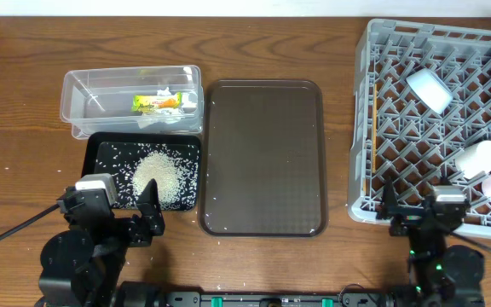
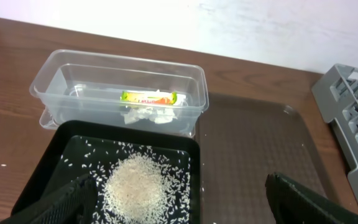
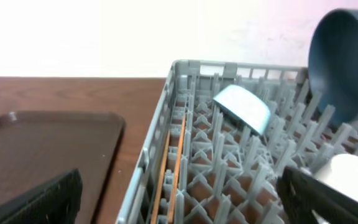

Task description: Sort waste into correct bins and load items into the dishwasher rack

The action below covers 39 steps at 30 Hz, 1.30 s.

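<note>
Clear plastic tub [image 2: 48, 87] at the far left of the bench [image 1: 24, 102] holds the yellow-green snack wrapper [image 2: 149, 97] and the crumpled tissue [image 2: 146, 114]. Just in front, the black tub [image 2: 42, 168] holds a heap of rice grains [image 2: 138, 183]. A few specks lie outside it, on the bench and on the brown tray [image 1: 262, 153] beside it. My left hand [image 2: 179, 186] hangs high above this tub's near edge, fingers spread wide, gripping nothing. A careless descent could clip the rim and spill rice.

At right, the grey dishwasher rack [image 1: 363, 145] holds the chopsticks [image 3: 169, 168], the pale blue bowl [image 3: 244, 106], two white cups [image 1: 480, 158] and the dark blue plate [image 3: 347, 62], which stands on edge among the pegs. My right hand [image 3: 180, 180], wide open and empty, sits close to the rack's near wall. I judge a forward reach could snag that wall and jolt the plate over.
</note>
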Each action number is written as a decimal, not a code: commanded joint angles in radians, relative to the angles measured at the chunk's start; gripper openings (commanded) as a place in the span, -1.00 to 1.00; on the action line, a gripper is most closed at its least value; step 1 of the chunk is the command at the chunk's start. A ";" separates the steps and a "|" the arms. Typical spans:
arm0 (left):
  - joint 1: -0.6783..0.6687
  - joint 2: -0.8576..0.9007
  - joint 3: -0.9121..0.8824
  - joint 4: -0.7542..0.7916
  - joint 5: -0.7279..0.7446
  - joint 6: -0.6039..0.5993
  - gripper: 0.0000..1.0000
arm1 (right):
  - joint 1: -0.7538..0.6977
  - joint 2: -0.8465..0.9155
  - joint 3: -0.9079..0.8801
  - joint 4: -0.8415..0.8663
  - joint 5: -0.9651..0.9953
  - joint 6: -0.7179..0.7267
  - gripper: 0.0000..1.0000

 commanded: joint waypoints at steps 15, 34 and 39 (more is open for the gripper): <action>0.005 -0.003 0.002 0.002 -0.011 0.008 0.79 | -0.015 -0.045 -0.261 0.265 0.030 -0.034 0.98; 0.005 -0.003 0.002 0.002 -0.011 0.008 0.78 | -0.015 -0.045 -0.261 0.265 0.030 -0.034 0.98; 0.005 -0.003 0.002 -0.003 -0.014 0.013 0.79 | -0.015 -0.045 -0.261 0.265 0.030 -0.034 0.98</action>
